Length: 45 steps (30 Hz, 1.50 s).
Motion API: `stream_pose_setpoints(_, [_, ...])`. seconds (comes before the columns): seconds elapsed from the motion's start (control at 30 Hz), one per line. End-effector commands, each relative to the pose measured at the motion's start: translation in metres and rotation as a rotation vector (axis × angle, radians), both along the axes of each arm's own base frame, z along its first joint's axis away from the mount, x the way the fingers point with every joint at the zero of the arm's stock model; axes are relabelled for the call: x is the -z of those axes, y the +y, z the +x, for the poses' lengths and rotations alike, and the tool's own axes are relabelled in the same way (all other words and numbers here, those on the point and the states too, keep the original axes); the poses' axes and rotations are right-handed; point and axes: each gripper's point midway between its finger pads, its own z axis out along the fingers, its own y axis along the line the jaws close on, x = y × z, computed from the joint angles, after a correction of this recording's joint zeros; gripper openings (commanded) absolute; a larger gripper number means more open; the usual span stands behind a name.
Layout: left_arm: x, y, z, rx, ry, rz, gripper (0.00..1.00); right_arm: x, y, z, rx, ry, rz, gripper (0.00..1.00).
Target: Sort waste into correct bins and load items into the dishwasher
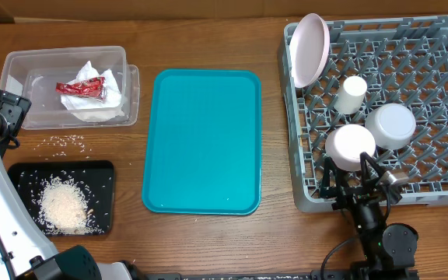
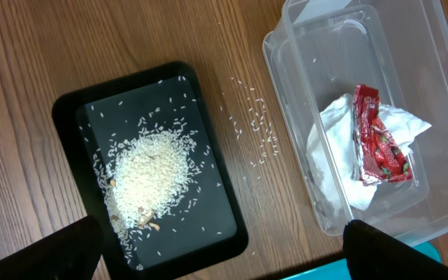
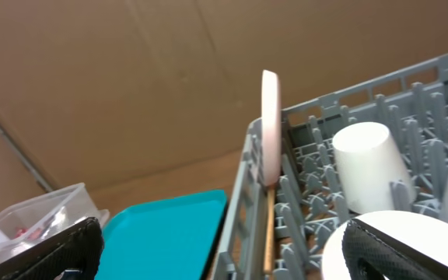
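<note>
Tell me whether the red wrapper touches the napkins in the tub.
Touching: the left wrist view shows the red wrapper lying directly on the napkins.

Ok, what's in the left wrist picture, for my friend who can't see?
A flat black tray holds a pile of white rice, beside a clear tub containing a crumpled white napkin and a red wrapper. A few loose grains lie on the wooden table between them.

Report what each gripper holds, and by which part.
Nothing is held. The left gripper is open, with the black tray and clear tub below; the right gripper is open by the dish rack.
</note>
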Motion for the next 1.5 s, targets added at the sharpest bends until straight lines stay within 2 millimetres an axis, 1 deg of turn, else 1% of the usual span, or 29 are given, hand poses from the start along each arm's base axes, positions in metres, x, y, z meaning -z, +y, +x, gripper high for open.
stream_pose_setpoints(0.0, [0.003,0.003,-0.001,0.003,0.019,0.007,1.0,0.01,-0.01,0.002,0.047,0.023,-0.034,1.0])
stream_pose_setpoints(0.07, [0.003,0.003,-0.001,0.003,0.019,0.007,1.0,0.018,-0.014,0.002,0.063,0.053,-0.054,1.0])
stream_pose_setpoints(0.3, [0.003,0.003,-0.001,0.003,0.019,0.007,1.0,0.018,-0.015,0.002,0.071,0.007,-0.3,1.0])
stream_pose_setpoints(0.47, [0.003,0.003,-0.001,0.003,0.019,0.007,1.0,0.019,-0.018,0.003,0.088,-0.004,-0.399,1.0])
stream_pose_setpoints(0.63, [0.003,0.003,-0.001,0.003,0.019,0.007,1.0,0.019,-0.026,0.004,0.128,0.007,-0.394,1.0])
stream_pose_setpoints(0.87, [0.003,0.003,-0.001,0.003,0.019,0.007,1.0,0.019,-0.041,0.004,0.19,0.035,-0.269,1.0])
stream_pose_setpoints(1.03, [0.003,0.003,-0.001,0.003,0.019,0.007,1.0,0.019,-0.052,0.004,0.234,0.041,-0.268,1.0])
stream_pose_setpoints(1.37, [0.003,0.003,-0.001,0.003,0.019,0.007,1.0,0.019,-0.053,0.004,0.237,0.042,-0.269,1.0])
stream_pose_setpoints(1.47, [0.003,0.003,-0.001,0.003,0.019,0.007,1.0,0.02,-0.055,0.004,0.248,0.041,-0.303,1.0])
